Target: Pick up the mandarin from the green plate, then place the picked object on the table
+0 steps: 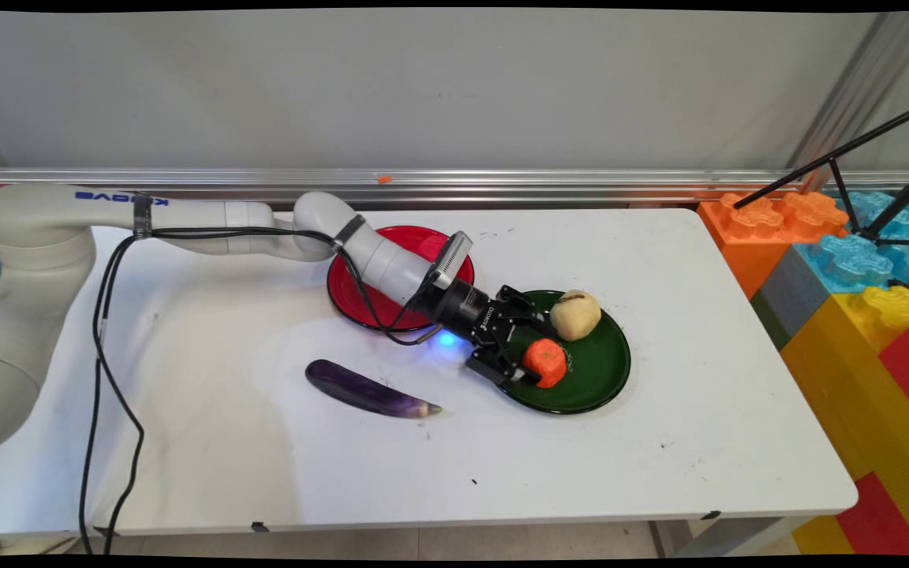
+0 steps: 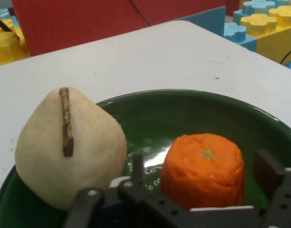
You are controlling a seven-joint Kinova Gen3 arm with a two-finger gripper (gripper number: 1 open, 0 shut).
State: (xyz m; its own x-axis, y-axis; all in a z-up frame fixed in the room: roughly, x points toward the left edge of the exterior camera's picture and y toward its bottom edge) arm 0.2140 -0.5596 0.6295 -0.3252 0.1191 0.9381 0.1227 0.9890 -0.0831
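Observation:
A dark green plate [image 1: 603, 372] [image 2: 183, 111] lies right of the table's middle. On it are a beige pear [image 1: 576, 314] [image 2: 69, 147] with a brown stem and a small orange fruit [image 1: 547, 363] [image 2: 202, 173]. My gripper [image 1: 535, 349] [image 2: 202, 166] reaches low over the plate's left rim and is open. Its two fingers straddle the orange, with a small gap on each side. The pear lies just beyond the far finger, close to it.
A red plate [image 1: 360, 293] sits behind the wrist, partly hidden by the arm. A purple eggplant [image 1: 368, 390] lies on the table left of the green plate. Large coloured building blocks [image 1: 841, 268] [image 2: 259, 19] stand off the table's right edge.

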